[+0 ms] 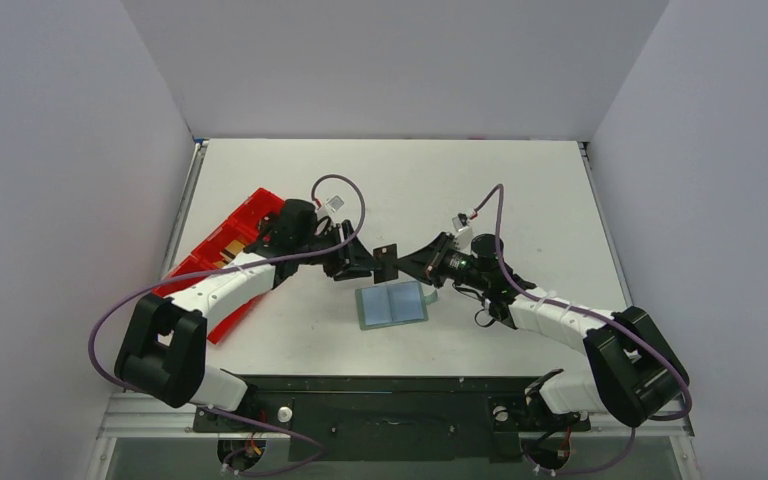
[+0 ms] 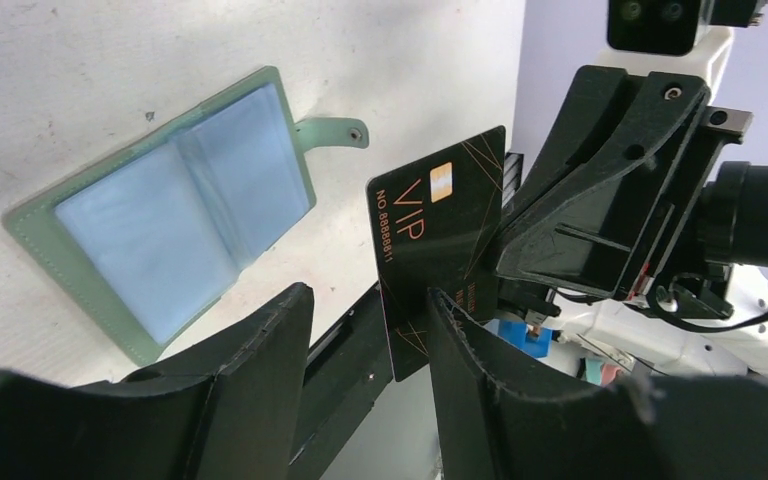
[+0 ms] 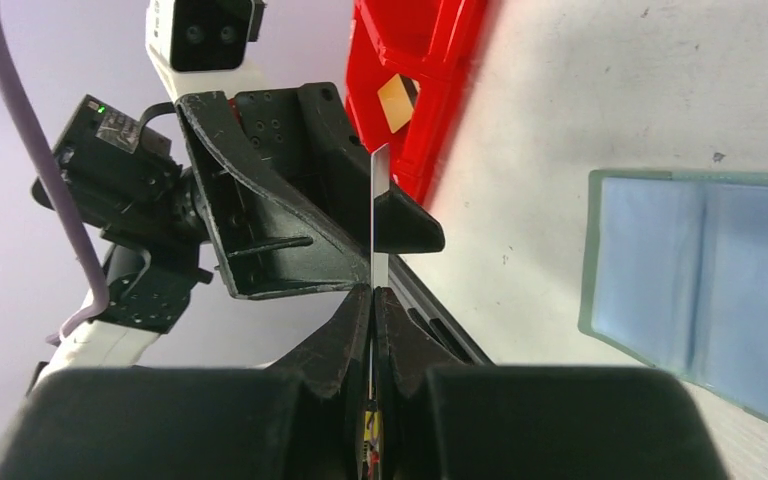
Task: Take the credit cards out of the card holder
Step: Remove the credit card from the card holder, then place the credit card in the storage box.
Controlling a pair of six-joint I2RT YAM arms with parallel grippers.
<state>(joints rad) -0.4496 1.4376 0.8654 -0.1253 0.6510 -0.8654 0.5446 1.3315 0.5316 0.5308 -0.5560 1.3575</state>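
The white bench point(image 1: 480, 180) carries a long red plastic tray point(image 1: 240, 220) on the left. The flat grey-green card holder point(image 1: 392, 304) lies open in the middle. Above it, the right claw point(image 3: 372, 292) is clamped on a black VIP credit card point(image 2: 435, 225). The left claw point(image 2: 368, 300) has its fingers apart, one on each side of the card.

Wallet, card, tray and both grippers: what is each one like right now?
Wallet: open, flat on table, pockets look empty.
Card: off the table, pinched on edge.
Right gripper: shut on card.
Left gripper: open, straddling card.
Tray: holds a tan card.
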